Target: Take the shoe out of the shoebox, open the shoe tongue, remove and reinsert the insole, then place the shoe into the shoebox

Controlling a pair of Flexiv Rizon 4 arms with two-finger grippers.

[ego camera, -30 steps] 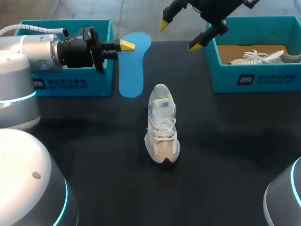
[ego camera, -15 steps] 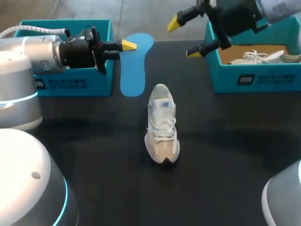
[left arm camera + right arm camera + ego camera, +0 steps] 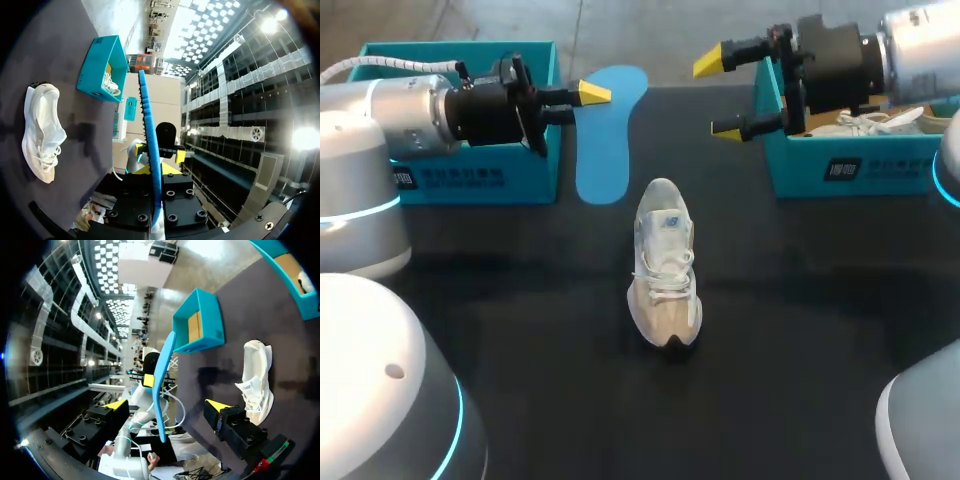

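Observation:
A white shoe [image 3: 665,265] stands alone on the black table, toe toward the near side. My left gripper [image 3: 588,94] is shut on the edge of a blue insole [image 3: 608,140], held up beside the left teal shoebox [image 3: 460,175]. In the left wrist view the insole [image 3: 150,135] runs edge-on out of that gripper [image 3: 154,172], with the shoe [image 3: 42,130] off to one side. My right gripper [image 3: 720,95] is open and empty at the right shoebox's [image 3: 860,170] near corner, fingers pointing at the insole. In its own view this gripper [image 3: 165,407] faces the insole [image 3: 162,375].
A second white shoe [image 3: 868,122] lies inside the right shoebox. The left shoebox [image 3: 197,322] stands at the far left of the table, the right one [image 3: 102,65] at the far right. Bare black tabletop [image 3: 790,330] surrounds the shoe.
My right arm has swung back to the right and turned, so its open fingers now point left toward the insole. The left arm, insole and shoe have stayed put.

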